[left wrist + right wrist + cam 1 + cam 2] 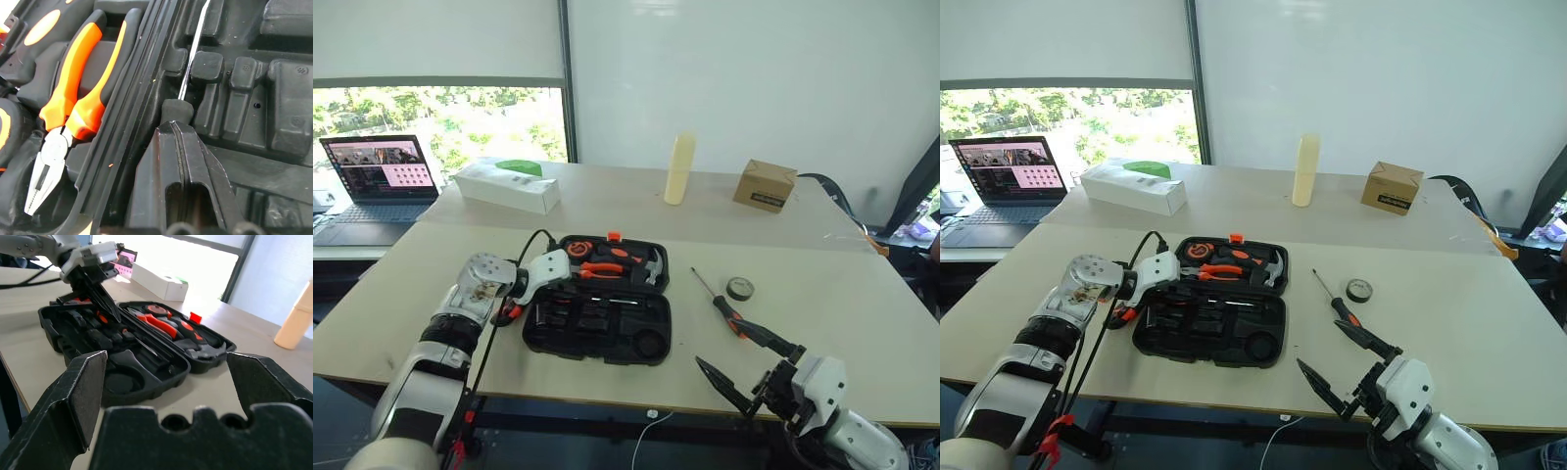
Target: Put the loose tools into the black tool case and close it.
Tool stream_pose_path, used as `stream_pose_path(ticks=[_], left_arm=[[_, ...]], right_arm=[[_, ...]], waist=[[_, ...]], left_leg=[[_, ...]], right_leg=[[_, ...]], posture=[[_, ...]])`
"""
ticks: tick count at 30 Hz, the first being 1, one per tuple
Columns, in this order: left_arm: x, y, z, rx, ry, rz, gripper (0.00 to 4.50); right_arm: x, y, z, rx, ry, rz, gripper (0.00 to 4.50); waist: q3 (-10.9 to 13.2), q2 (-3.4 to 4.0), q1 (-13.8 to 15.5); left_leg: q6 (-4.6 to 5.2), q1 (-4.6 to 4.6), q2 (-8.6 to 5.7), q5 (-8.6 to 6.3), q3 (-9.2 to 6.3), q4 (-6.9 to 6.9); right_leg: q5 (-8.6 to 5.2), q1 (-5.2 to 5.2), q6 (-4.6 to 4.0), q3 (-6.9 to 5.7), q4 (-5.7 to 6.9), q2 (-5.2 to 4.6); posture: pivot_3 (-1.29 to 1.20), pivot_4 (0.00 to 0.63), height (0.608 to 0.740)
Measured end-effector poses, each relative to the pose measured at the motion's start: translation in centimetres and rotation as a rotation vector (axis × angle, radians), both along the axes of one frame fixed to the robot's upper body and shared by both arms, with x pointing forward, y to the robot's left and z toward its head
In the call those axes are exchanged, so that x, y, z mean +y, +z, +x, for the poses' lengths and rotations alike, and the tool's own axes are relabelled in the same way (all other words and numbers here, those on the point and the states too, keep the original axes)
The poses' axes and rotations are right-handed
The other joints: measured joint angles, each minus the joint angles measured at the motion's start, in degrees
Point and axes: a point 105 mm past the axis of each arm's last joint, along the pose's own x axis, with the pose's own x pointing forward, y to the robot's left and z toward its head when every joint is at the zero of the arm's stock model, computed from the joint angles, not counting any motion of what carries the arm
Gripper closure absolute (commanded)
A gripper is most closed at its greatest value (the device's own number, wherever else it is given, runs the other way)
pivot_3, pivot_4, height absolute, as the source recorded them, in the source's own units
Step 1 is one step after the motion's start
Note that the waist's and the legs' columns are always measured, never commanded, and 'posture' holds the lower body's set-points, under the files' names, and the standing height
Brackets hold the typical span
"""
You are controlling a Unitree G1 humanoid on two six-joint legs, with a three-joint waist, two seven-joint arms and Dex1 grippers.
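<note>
Left end effector point(182, 128): fingers pressed together with nothing between them, tips down in the case's near half, touching or just short of the dark butt of a slim screwdriver point(193, 56) that lies in a slot there.
Right end effector point(750, 365): fingers spread wide, holding nothing, hanging over the near edge of the surface point(862, 323), well apart from the case.
Case point(597, 338): open flat on the surface, orange latch point(614, 236) at its far edge.
Far half of case: orange-handled pliers point(73, 98) and a hammer point(653, 266) seated in their slots.
Near half of case: moulded slots, most of them bare; round recess at the right corner.
Long screwdriver point(720, 305): loose on the surface to the right of the case, just beyond the right end effector.
Tape roll point(739, 288): on the surface just beside the long screwdriver's shaft, on its right.
Far part of surface: white box point(506, 186), cream bottle point(679, 168), cardboard box point(765, 185).
Side desk on the left: laptop point(378, 176), lid up.
</note>
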Motion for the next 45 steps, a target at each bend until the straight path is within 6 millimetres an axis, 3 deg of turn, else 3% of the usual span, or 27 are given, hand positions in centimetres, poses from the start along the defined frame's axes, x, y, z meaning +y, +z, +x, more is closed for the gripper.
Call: stream_pose_path(ticks=[1, 2, 3, 5, 9, 11, 13, 15, 21, 25, 29, 33, 40, 43, 45], left_arm=[[0.2, 0.1, -0.2, -0.002, 0.003, -0.034, 4.46], [0.4, 0.0, -0.6, 0.0, -0.003, -0.09, 3.96], [0.7, -0.2, -1.1, 0.008, -0.007, -0.133, 3.93], [1.9, 0.3, -2.6, 0.01, -0.04, -0.252, 3.22], [6.9, 2.7, -5.1, -0.06, -0.026, -0.338, 1.97], [9.5, 2.4, -6.7, -0.02, 0.024, -0.336, 1.39], [10.5, 2.0, -7.9, 0.013, 0.044, -0.347, 0.79], [10.9, 1.1, -9.3, 0.074, 0.049, -0.369, 0.02], [8.7, 1.7, -11.1, 0.123, -0.047, -0.417, 0.02], [7.4, 1.2, -11.5, 0.141, -0.074, -0.441, 0.02], [6.8, 1.2, -11.3, 0.122, -0.078, -0.446, 0.02], [6.6, 1.3, -11.3, 0.109, -0.07, -0.447, 0.0], [6.9, 0.6, -12.0, 0.133, -0.058, -0.448, 0.0], [7.1, 1.0, -12.2, 0.112, -0.046, -0.453, 0.0], [7.2, 1.4, -12.3, 0.096, -0.029, -0.476, 0.0]], right_arm=[[-0.6, -0.1, -0.4, 0.014, -0.023, 0.005, 0.0], [-1.4, -0.1, -0.9, 0.028, -0.053, 0.014, 0.0], [-2.1, 0.0, -1.3, 0.036, -0.079, 0.016, 0.0], [-3.7, -0.7, -2.4, 0.086, -0.143, 0.009, 0.0], [-6.3, -2.7, -4.1, 0.191, -0.232, -0.017, 0.0], [-7.3, -3.4, -4.4, 0.221, -0.267, -0.025, 0.0], [-7.9, -3.9, -4.1, 0.256, -0.293, -0.037, 0.0], [-8.8, -3.5, -2.0, 0.293, -0.329, -0.052, 0.0], [-6.7, 1.1, 6.5, 0.369, -0.216, -0.17, 0.0], [-5.0, -0.2, 10.2, 0.573, -0.192, -0.226, 0.0], [-4.8, -1.7, 12.8, 0.676, -0.239, -0.29, 0.0], [-3.5, -2.1, 14.7, 0.707, -0.234, -0.303, 1.11], [-2.9, -2.7, 15.3, 0.763, -0.228, -0.318, 3.4], [-3.1, -2.4, 14.8, 0.741, -0.2, -0.332, 3.57], [-2.8, -1.0, 14.5, 0.66, -0.145, -0.318, 3.57]], waist=[[0.0, 0.03, -0.1], [0.0, 0.03, -0.1], [0.0, 0.03, -0.2], [0.1, -0.12, -0.7], [0.1, -0.11, -1.3], [0.1, -0.04, -1.7], [0.1, 0.0, -1.5], [0.1, -0.03, -1.5], [0.2, -0.07, -1.5], [0.2, -0.09, -0.7], [0.2, -0.09, -0.5], [0.2, -0.08, -0.6], [0.2, -0.08, -0.9], [0.2, -0.07, -0.8], [0.2, -0.02, -0.9]], left_leg=[[0.01, 0.01, 0.01, -0.01, 0.01, -0.02], [0.02, -0.04, 0.04, -0.01, 0.02, -0.03], [0.02, -0.05, 0.05, -0.01, 0.02, -0.05], [0.01, -0.2, 0.19, -0.01, 0.05, -0.04], [0.01, -0.1, 0.31, -0.02, 0.04, -0.14], [0.05, 0.06, 0.33, -0.05, 0.19, -0.19], [0.08, 0.08, 0.31, -0.07, 0.22, -0.18], [0.1, 0.08, 0.26, -0.07, 0.31, -0.1], [0.13, 0.1, 0.3, 0.1, 0.32, -0.14], [0.12, -0.04, 0.19, 0.1, 0.26, -0.55], [0.04, -0.99, 0.07, 0.16, 0.28, -0.51], [0.07, -1.12, 0.08, 0.14, 0.3, -0.51], [0.19, -1.25, 0.06, 0.07, 0.29, -0.42], [0.23, -1.26, 0.06, 0.05, 0.27, -0.41], [0.22, -1.26, 0.07, 0.05, 0.27, -0.41]], right_leg=[[0.0, -0.02, 0.0, 0.05, 0.01, 0.01], [0.0, -0.11, 0.0, 0.08, 0.0, 0.03], [0.0, -0.13, -0.01, 0.09, 0.0, 0.04], [0.01, -0.3, -0.05, 0.11, -0.02, 0.14], [-0.05, -0.27, -0.1, 0.11, -0.06, 0.12], [-0.07, -0.22, -0.09, 0.31, -0.06, 0.08], [-0.22, -0.21, -0.08, 0.34, -0.09, 0.0], [-0.19, -0.21, -0.07, 0.45, -0.1, -0.12], [0.17, -0.27, -0.47, 0.52, -0.14, 0.02], [0.16, -0.48, -0.31, 0.38, -0.19, 0.2], [0.2, -1.3, -0.2, 0.46, -0.21, 0.22], [0.25, -1.28, -0.04, 0.4, -0.29, 0.2], [0.36, -1.23, 0.21, 0.33, -0.41, 0.02], [0.37, -1.23, 0.23, 0.33, -0.42, -0.01], [0.37, -1.26, 0.23, 0.34, -0.41, 0.0]], posture=[[0.0, 0.15, 0.74], [0.0, 0.15, 0.74], [0.0, 0.15, 0.74], [0.0, 0.15, 0.74], [0.0, 0.15, 0.74], [0.0, 0.15, 0.74], [0.0, 0.15, 0.74], [0.0, 0.15, 0.74], [0.0, 0.15, 0.74], [0.0, 0.15, 0.74], [0.0, 0.15, 0.74], [0.0, 0.15, 0.74], [0.0, 0.15, 0.74], [0.0, 0.15, 0.74], [0.0, 0.15, 0.74]])
